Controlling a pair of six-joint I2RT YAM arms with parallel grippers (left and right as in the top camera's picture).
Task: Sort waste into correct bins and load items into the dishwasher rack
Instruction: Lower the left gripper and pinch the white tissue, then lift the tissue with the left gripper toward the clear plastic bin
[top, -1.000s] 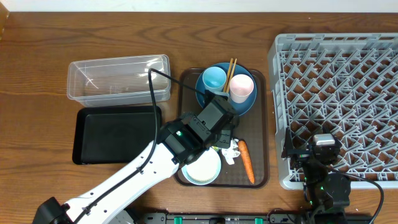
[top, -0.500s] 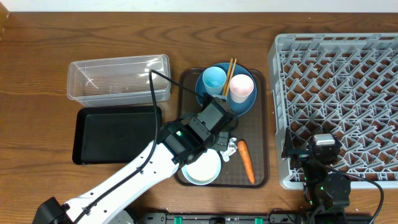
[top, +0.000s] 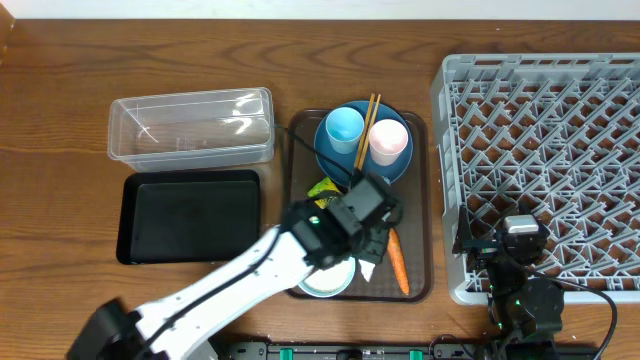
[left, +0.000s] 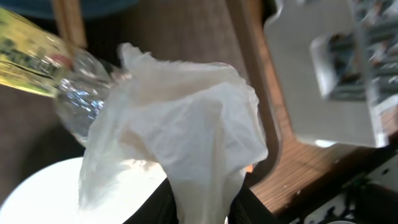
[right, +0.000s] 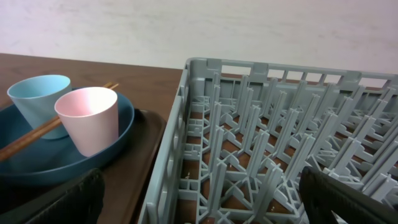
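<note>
My left gripper (top: 375, 238) hovers over the brown tray's right half, its black fingers (left: 158, 208) opening to let go of the crumpled white napkin (left: 186, 130), which billows out ahead of them. A tail of the napkin (top: 368, 268) shows beside the orange carrot (top: 397, 262). The yellow-green snack packet (top: 325, 190) lies just left of the gripper, and the white-inside bowl (top: 322, 280) sits under the wrist. On the dark-blue plate (top: 400, 168) stand the light-blue cup (top: 344, 128), the pink cup (top: 388, 142) and the chopsticks (top: 370, 115). My right gripper (right: 205, 208) stands open at the grey rack's (top: 545, 150) near-left corner.
The clear tub (top: 190, 125) and the black tray (top: 188, 215) lie left of the brown tray (top: 431, 215). The rack wall (right: 180, 143) rises directly in front of my right gripper, with the plate (right: 118, 134) and cups to its left.
My left arm has swung right and toward the front edge, onto the napkin beside the carrot. The snack packet it covered now shows. The right arm has not moved.
</note>
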